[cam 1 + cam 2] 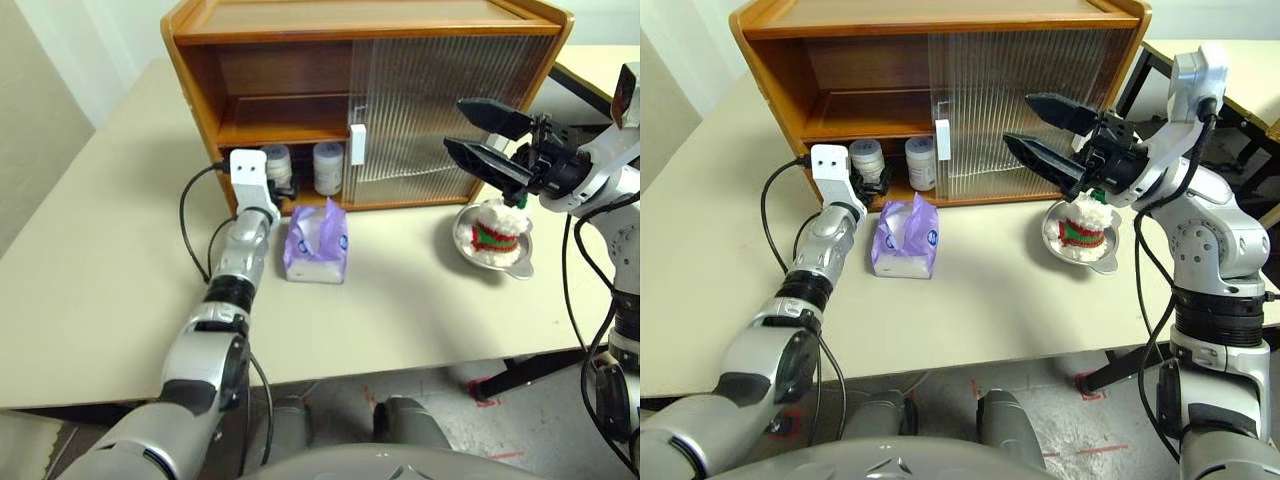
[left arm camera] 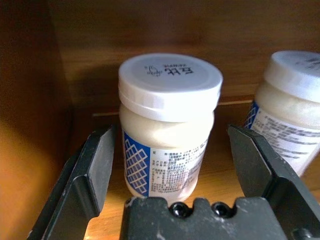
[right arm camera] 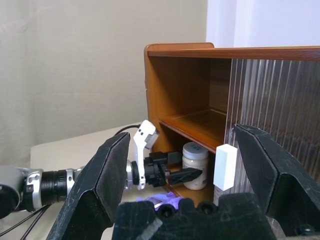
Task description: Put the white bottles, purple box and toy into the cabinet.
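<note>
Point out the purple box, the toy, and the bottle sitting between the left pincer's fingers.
purple box (image 1: 316,245), left eye view, on its lilac front face.
toy (image 1: 1081,227), right eye view, on its red-and-green band.
white bottle (image 2: 169,135), left wrist view, on its pale body above the label.

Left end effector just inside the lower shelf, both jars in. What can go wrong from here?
1. The left end effector stands open with its black fingers either side of the small white plastic jar; pulling back crooked may tip it.
2. The second white jar stands close beside it and may get bumped.
3. The lilac tissue pack lies beside the left arm, just outside the wooden cabinet, so the retreating arm may shove it.
</note>
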{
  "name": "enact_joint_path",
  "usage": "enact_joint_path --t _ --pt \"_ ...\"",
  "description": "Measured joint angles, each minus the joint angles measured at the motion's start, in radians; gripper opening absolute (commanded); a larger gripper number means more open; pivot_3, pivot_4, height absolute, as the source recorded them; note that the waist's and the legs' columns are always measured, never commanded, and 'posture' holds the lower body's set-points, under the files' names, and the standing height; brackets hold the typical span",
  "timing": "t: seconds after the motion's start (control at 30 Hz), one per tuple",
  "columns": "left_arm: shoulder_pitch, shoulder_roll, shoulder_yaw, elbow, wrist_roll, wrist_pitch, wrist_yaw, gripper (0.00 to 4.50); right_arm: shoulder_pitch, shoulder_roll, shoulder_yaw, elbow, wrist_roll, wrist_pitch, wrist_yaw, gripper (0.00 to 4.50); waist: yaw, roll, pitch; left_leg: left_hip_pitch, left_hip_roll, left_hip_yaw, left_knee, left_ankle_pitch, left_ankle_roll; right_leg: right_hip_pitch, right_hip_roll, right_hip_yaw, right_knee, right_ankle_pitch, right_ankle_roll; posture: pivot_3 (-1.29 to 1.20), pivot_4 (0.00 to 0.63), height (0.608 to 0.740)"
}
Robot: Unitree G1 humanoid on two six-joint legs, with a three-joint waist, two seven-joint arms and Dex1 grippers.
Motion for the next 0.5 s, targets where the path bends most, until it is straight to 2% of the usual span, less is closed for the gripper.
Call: enact_joint_path --t 0.23,0.4,0.5 --pt "0.152 0.017 -0.019 -0.356 -0.038 0.185 -0.077 4.48 -0.009 0.007 0.003 0.010 -0.001 -0.002 0.008 4.50 0.000 0.000 0.000 0.000 0.000 0.000 0.000 0.000 0.000 0.000 0.000 0.000 0.000 0.000 0.000 0.03 0.000 0.740" --pt "0.273 0.110 -0.042 -0.611 -0.143 0.336 -0.271 4.48 -0.013 0.009 0.003 0.019 -0.002 -0.003 0.018 4.50 -0.001 0.000 0.000 0.001 0.001 0.000 0.000 0.000 0.001 0.000 0.001 0.001 0.001 -0.001 -0.002 0.04 0.000 0.740" --pt "0.313 0.185 -0.030 -0.710 -0.269 0.401 -0.442 4.48 -0.018 0.014 0.004 0.029 -0.004 -0.003 0.020 4.50 -0.002 0.000 0.000 0.001 0.001 0.001 0.000 0.000 0.001 0.000 0.001 0.001 0.002 -0.001 -0.003 0.05 0.000 0.740"
